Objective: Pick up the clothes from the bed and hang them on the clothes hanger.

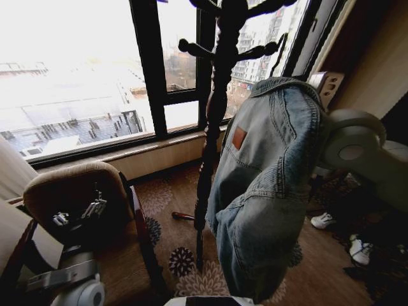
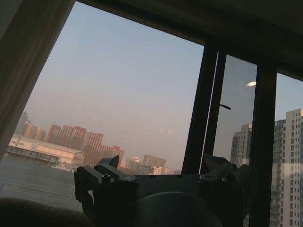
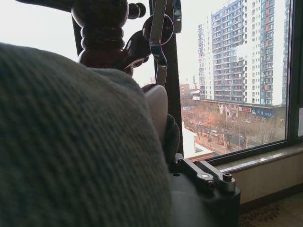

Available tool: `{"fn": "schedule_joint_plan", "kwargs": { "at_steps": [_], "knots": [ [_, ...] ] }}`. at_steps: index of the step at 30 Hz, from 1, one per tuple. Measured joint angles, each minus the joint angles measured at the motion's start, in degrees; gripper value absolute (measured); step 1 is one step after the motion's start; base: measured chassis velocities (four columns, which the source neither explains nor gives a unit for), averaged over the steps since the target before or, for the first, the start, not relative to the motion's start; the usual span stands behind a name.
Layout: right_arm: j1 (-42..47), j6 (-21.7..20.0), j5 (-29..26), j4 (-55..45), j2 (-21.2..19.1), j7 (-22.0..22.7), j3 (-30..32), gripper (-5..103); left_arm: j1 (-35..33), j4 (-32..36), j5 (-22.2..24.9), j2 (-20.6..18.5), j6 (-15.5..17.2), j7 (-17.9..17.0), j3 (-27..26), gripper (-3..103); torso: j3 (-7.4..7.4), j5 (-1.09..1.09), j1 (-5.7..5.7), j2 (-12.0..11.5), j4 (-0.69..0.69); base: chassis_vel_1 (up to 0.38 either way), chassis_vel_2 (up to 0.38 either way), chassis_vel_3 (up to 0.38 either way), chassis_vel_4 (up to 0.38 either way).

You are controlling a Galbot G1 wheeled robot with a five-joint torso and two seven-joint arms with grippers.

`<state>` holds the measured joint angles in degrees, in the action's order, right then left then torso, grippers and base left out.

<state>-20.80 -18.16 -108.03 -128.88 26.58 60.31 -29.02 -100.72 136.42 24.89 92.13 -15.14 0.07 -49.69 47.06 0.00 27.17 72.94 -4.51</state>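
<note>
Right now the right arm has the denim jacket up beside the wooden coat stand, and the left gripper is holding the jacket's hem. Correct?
Not quite. The left gripper holds nothing: the head view shows it low over the brown armchair, apart from the jacket. The rest stands: the denim jacket is draped over the raised right arm, beside the wooden coat stand.

My head camera looks down toward the window point(image 1: 95, 83); both wrist cameras face that window point(image 2: 118, 94) too, the right one close behind the coat stand point(image 3: 102, 33).
</note>
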Motion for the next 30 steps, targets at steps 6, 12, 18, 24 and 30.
{"fn": "schedule_joint_plan", "kwargs": {
  "at_steps": [6,12,18,24,30],
  "knots": [
    [-0.79,-0.06,0.02,0.16,0.00,0.37,-0.68,21,0.03,-0.20,0.07,0.00,-0.07,0.05,-0.02,100,0.00,0.00,0.00,0.00,0.00,0.000,0.000,0.000,0.000],
    [-1.33,-0.49,0.15,0.60,-0.39,1.48,-1.04,21,0.10,-0.30,0.09,-0.04,-0.11,0.10,-0.04,100,0.00,0.00,0.00,0.01,0.00,0.000,0.000,0.000,0.000],
    [-1.12,-0.63,0.16,0.87,-1.80,1.26,-0.99,21,0.11,-0.34,0.11,-0.08,-0.17,0.13,-0.05,100,0.00,0.00,0.00,0.01,0.00,0.000,0.000,0.000,0.000],
    [-0.90,-0.67,0.09,1.69,-1.85,0.30,-0.85,21,0.04,-0.33,0.11,-0.14,-0.18,0.17,0.01,100,0.00,0.01,0.00,0.01,-0.01,0.000,0.000,0.000,0.000],
    [-0.90,-0.66,0.10,2.03,-0.88,0.26,-1.15,21,-0.26,-0.16,0.35,-0.43,-0.18,0.19,-0.28,100,0.00,0.00,0.00,0.01,0.00,0.000,0.000,0.000,0.000]
  ]
}}
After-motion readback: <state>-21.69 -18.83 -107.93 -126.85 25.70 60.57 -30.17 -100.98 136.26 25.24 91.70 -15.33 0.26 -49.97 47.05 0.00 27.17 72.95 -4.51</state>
